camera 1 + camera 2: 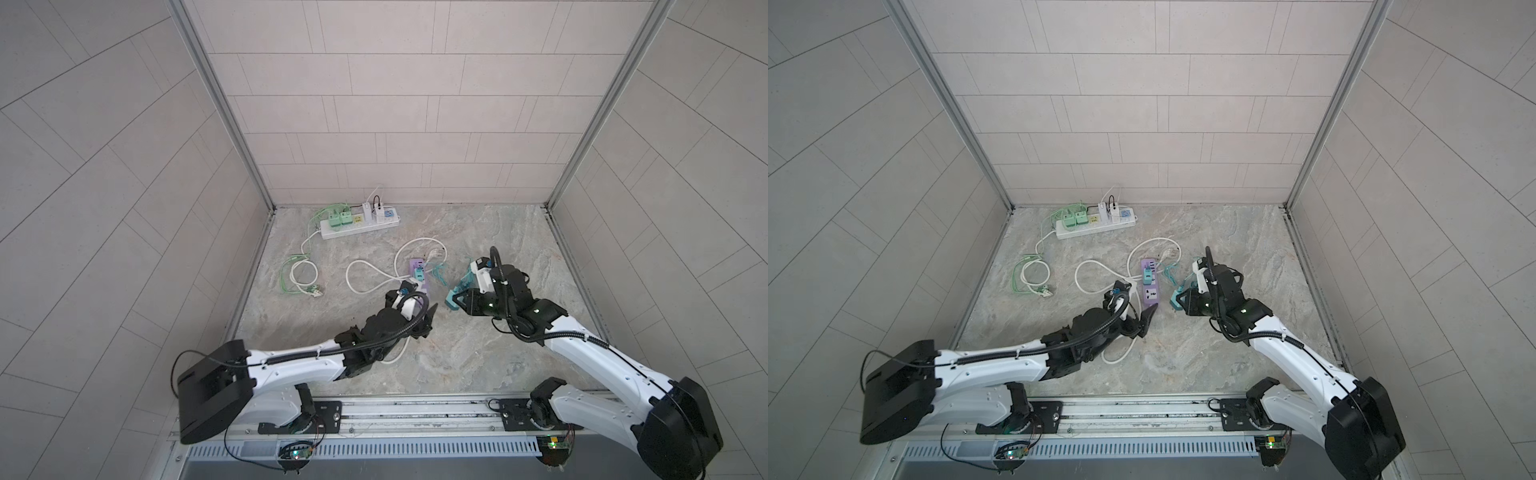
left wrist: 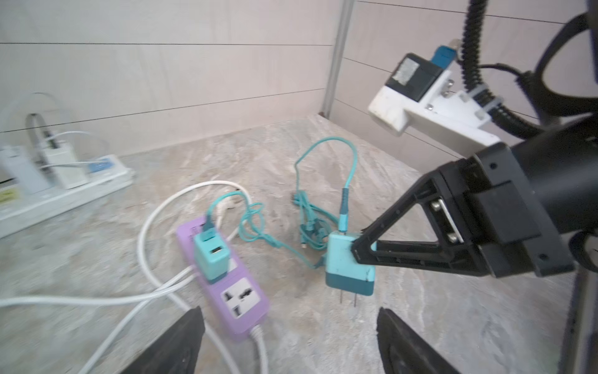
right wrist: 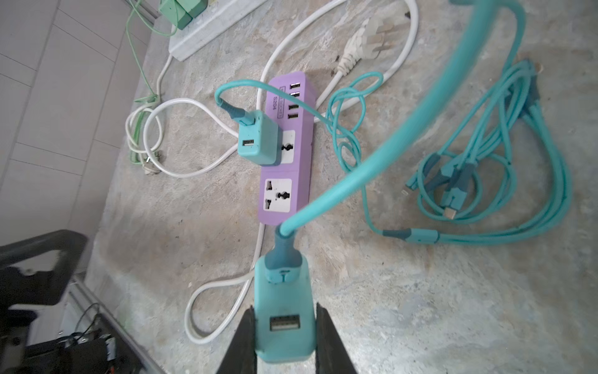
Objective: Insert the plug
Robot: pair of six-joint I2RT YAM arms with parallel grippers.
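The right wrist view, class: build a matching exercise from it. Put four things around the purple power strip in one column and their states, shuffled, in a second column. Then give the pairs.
Things
1. near teal charger
2. far teal charger
3. left gripper
4. white plug

States
A. jaws open, holding nothing
B. seated in the purple power strip
C. lying loose on the floor
D. clamped in the right gripper, clear of any socket

Pairs: 1-D, 2-B, 3-A, 4-C
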